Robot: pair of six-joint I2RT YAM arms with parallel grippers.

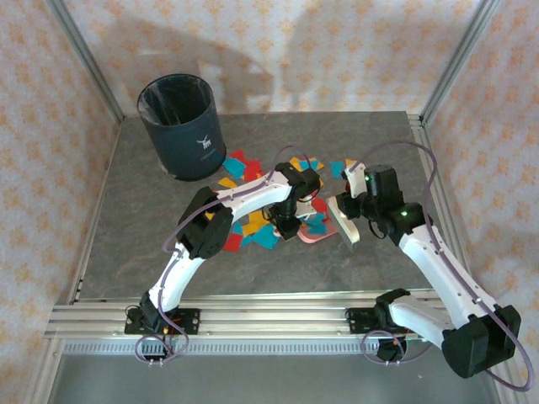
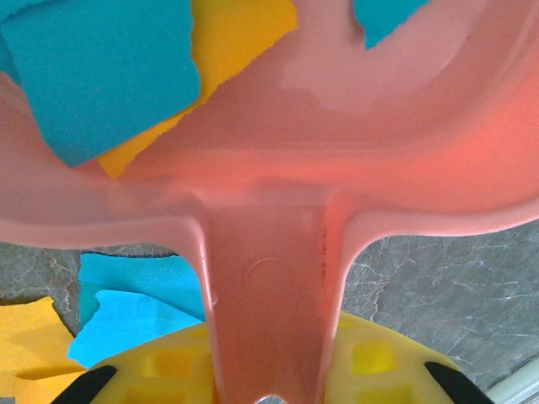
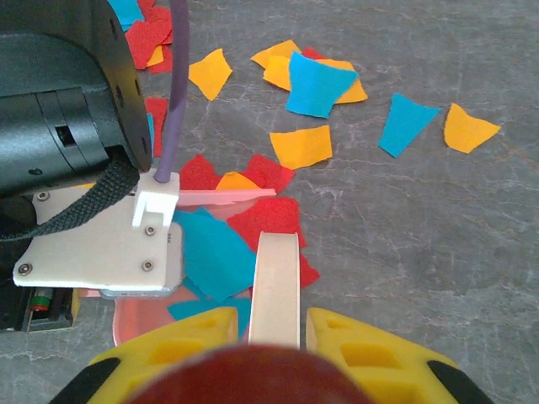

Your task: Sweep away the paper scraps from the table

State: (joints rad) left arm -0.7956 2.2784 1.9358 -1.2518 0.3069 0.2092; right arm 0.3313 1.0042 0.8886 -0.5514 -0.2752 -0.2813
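Currently we hold the following on record.

Counter [image 1: 126,252]: dark grey marbled surface with silver rails along its edges.

Paper scraps [image 1: 238,166]: small red, yellow-orange and cyan pieces. In the top view they are bunched at the counter's centre and spread toward 11 and 1 o'clock. In the right wrist view, loose yellow and cyan pieces [image 3: 301,146] lie from 12 to 2 o'clock, and red and cyan ones overlap at the middle of the frame.

Dustpan [image 1: 316,236]: pink plastic, lying at 5 o'clock of the heap. In the left wrist view we see cyan and yellow scraps [image 2: 101,76] lying in its tray [image 2: 337,151], with more on the counter [image 2: 438,286] at 8 o'clock.

Left jaws: clamped on the dustpan's handle, which runs straight between the yellow fingers [image 2: 379,362].

Right jaws: closed on a flat cream handle [image 3: 276,286], which sits at 3 o'clock of the dustpan in the top view [image 1: 347,220]. It belongs to a hand brush.

Bin [image 1: 181,126]: dark, round and lined, standing upright at 10 o'clock on the counter, near the outermost scraps.
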